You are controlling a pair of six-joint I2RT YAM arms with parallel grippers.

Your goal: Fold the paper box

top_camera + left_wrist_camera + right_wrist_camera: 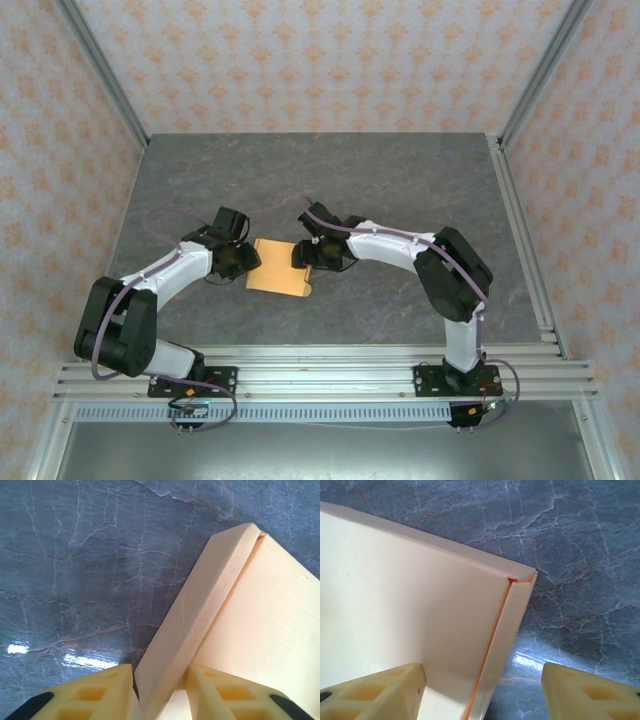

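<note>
Two claws flank the paper box: left claw at 9 o'clock, narrow astride a flap, grip unclear; right claw at 3 o'clock, wide.

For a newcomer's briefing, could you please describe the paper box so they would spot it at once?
On the grey marbled table, look near its middle. There lies the paper box, flanked by the left gripper and right gripper: a tan card rectangle with upturned side flaps, bright against the black grippers and dark stone.
</note>
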